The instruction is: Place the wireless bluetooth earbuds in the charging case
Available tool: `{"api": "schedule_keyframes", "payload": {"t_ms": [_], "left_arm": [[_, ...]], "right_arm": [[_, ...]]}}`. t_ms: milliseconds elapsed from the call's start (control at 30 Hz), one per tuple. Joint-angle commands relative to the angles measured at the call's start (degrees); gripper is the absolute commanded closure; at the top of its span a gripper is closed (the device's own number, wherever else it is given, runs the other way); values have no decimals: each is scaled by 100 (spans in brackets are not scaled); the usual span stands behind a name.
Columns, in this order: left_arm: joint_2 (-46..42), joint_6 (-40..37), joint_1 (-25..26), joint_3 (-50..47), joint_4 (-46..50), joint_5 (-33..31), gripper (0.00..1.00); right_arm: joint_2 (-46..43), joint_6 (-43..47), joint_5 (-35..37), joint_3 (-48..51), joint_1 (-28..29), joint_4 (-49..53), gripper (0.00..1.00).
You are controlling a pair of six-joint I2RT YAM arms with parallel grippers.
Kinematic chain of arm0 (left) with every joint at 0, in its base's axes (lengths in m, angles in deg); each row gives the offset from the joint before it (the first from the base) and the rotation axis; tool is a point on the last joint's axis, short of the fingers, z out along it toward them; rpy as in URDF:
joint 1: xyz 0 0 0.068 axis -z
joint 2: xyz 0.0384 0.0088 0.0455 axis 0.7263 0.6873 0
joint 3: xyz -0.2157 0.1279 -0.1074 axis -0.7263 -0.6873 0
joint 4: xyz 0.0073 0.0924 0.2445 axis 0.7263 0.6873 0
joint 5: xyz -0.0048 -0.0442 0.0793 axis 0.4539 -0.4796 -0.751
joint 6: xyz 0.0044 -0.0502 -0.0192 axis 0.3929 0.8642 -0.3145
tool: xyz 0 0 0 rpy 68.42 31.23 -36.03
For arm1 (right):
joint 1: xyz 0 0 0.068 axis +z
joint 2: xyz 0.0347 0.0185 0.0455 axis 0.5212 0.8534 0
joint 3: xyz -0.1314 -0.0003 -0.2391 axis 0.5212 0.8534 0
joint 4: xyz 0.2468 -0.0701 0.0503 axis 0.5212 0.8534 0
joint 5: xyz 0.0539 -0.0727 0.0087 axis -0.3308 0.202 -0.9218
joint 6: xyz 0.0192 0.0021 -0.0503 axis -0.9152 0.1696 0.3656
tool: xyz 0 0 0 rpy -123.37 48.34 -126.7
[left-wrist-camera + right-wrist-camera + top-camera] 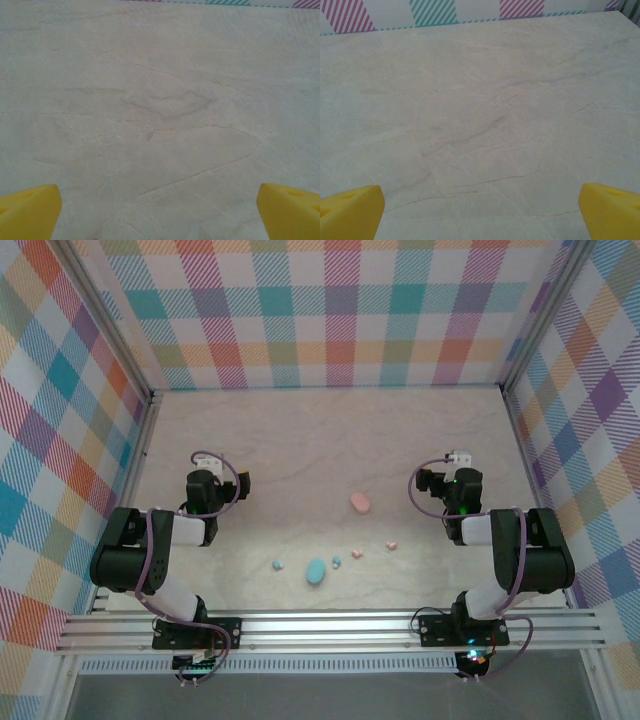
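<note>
The pale, marble-veined desk (330,440) is closed in on three sides by checked walls (330,310) of pastel squares. An aluminium rail (330,625) along the near edge carries the two black arms. The left arm (150,550) is folded over the left side of the desk and the right arm (510,550) over the right side, well apart from each other.

Both sets of jaws are released. In the left wrist view the left jaws stand spread wide, their yellow fingertips (27,210) at the bottom corners above bare desk. In the right wrist view the right jaws stand the same way, their yellow fingertips (350,210) far apart.

Between the arms lie two smooth oval cases. The blue case (316,571) is near the front edge. The pink case (360,503) is farther back and a little to the right.

The four earbuds are tiny rounded pieces, far smaller than the cases, strung in a loose line near the front of the desk. One light blue earbud (279,565) lies left of the blue case. The other blue earbud (337,562) lies just beside that case on its right. A pink earbud (356,554) follows close by, and the last pink earbud (392,545) lies farther right. All four rest on the desk outside the cases.
</note>
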Motion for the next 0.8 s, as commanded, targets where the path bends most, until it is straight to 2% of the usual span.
{"api": "schedule_keyframes", "payload": {"t_ms": [0, 533, 633, 700, 767], "left_arm": [[-122, 41, -34, -41, 63, -80, 0], [-131, 48, -41, -59, 46, -73, 0], [-217, 198, -34, -68, 73, -418, 0], [-387, 266, -42, -100, 160, -590, 0], [-688, 242, -34, -33, 565, -501, 0]], "right_arm": [[-126, 22, -85, 22, -12, -47, 0], [-136, 31, -138, 22, -13, -29, 0], [-141, 30, -136, 22, -11, -35, 0], [-277, -4, -74, -90, -13, 290, 0], [-656, 71, -201, -268, -13, 931, 0]]}}
